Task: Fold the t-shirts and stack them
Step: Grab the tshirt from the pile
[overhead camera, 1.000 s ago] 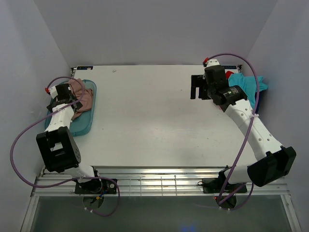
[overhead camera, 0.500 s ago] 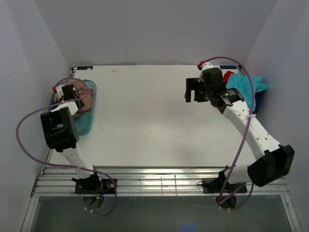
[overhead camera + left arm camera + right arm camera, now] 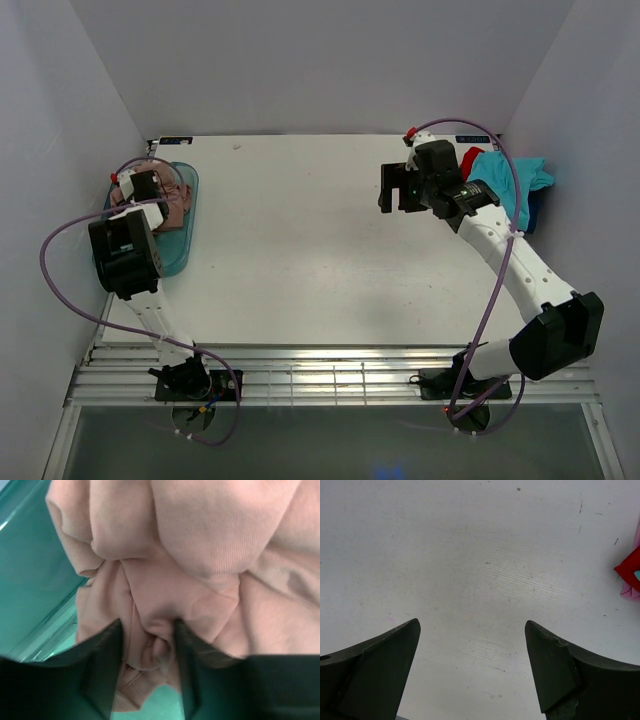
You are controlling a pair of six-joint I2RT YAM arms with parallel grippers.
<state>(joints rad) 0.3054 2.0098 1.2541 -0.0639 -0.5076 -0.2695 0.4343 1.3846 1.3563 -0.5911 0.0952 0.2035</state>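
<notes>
A crumpled dusty-pink t-shirt lies in the teal tray at the far left. My left gripper is down in it. In the left wrist view the gripper has its jaws closed in on a fold of the pink t-shirt, which bulges between them; the print is hidden. My right gripper is open and empty above bare table. A pile of t-shirts lies at the far right: turquoise, red, dark blue.
The white table has walls close on the left, back and right. The tray floor shows beside the pink cloth. A red cloth corner shows at the right edge of the right wrist view.
My left arm has folded back over the tray and its gripper has sunk into the pink t-shirt. My right gripper has moved left, away from the pile, staying open.
</notes>
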